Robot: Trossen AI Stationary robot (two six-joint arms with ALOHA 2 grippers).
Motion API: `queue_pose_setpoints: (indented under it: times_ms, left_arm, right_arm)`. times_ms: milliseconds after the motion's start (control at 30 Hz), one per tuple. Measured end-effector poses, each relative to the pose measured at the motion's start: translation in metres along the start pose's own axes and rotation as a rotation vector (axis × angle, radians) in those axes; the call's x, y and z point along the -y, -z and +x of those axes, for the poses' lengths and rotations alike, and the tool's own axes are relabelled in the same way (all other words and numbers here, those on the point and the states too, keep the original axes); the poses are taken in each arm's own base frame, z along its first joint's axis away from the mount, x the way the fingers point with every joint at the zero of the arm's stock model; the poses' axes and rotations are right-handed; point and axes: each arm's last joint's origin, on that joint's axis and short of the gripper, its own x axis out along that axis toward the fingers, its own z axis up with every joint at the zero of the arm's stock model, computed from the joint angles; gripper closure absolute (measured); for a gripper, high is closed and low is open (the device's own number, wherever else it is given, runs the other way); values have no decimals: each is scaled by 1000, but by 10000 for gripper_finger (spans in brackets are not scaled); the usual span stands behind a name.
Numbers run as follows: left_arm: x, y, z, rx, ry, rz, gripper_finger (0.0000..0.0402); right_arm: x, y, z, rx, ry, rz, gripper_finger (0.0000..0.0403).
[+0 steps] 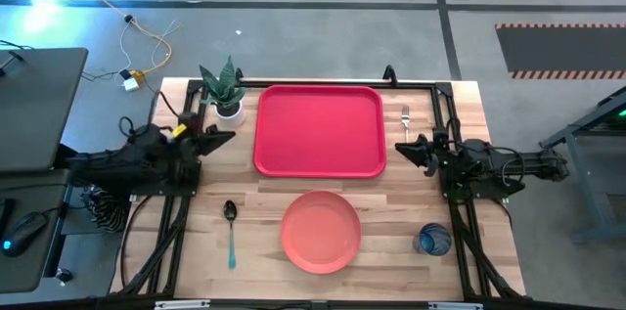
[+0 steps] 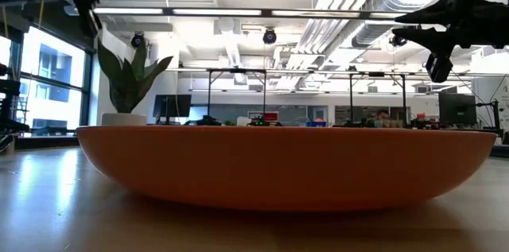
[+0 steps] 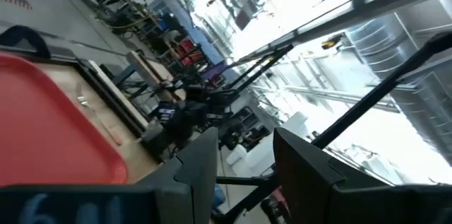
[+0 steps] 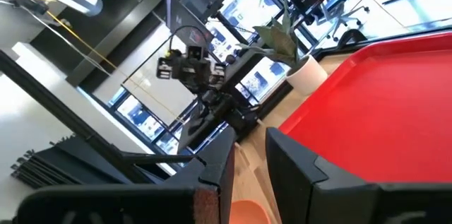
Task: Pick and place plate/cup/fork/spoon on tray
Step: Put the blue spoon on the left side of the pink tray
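The red tray (image 1: 318, 132) lies at the table's far middle, also in the wrist views (image 3: 49, 118) (image 4: 381, 104). The salmon-pink plate (image 1: 321, 232) rests flat on the wood near the front edge and fills the low view (image 2: 286, 164). The teal-handled spoon (image 1: 231, 232) lies left of the plate. The blue cup (image 1: 433, 241) stands to the plate's right. The fork (image 1: 405, 116) lies right of the tray. My left gripper (image 1: 227, 138) hangs open left of the tray. My right gripper (image 1: 401, 149) hangs open right of it. Both are raised and hold nothing.
A potted plant (image 1: 225, 90) stands at the tray's far left corner, beside my left gripper. A black frame (image 1: 391, 80) runs along the table's far and side edges. Bare wood lies between the tray and the plate.
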Motion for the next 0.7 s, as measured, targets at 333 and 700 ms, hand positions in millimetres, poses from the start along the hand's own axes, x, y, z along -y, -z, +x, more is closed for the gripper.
queue_pose_setpoints:
  times_ms: [333,700]
  left_arm:
    - [51,-38,21,-178,-163,-14,275]
    - [102,-70,60,-404,-175,-74,276]
  right_arm:
    - [0,-1,0,6,-4,33,329]
    - [0,-1,0,28,17,70,329]
